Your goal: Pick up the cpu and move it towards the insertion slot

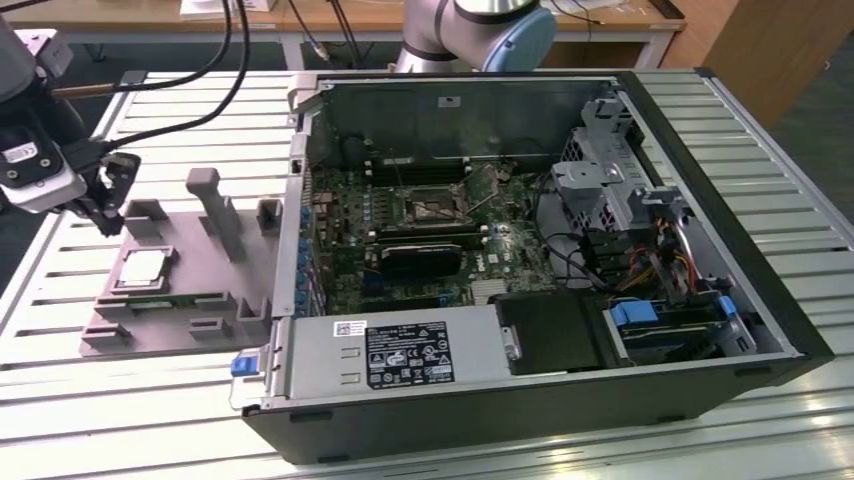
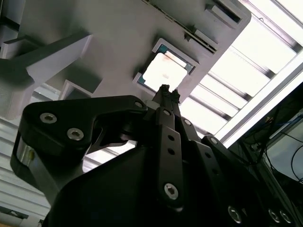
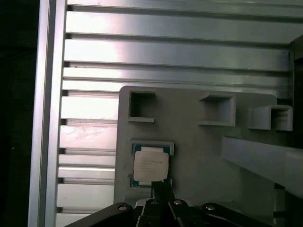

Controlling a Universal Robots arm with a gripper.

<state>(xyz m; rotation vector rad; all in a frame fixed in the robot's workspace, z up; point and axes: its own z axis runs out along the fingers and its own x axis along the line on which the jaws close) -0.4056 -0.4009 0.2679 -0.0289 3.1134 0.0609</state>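
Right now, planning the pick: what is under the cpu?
The cpu lies flat in a square pocket of the grey fixture plate, on the slatted table. The pocket's floor is covered by the chip.

Post in the way
The chip (image 1: pixel 144 268) lies open from above; a tall post (image 1: pixel 211 200) and the computer's side wall (image 1: pixel 298 150) stand between it and the socket (image 1: pixel 430 205).

- The arm (image 1: pixel 461 25) has a rounded silver-grey joint with a pale blue end cap.
- Its wrist housing (image 1: pixel 34 160) is light grey and white over black parts (a small label sits on its face).
- Thick black cables (image 1: pixel 230 70) run off the wrist end.
- The gripper (image 2: pixel 165 92) is matt black, with angular knuckles, narrow link bars and round silver screw heads, seen in both wrist views.
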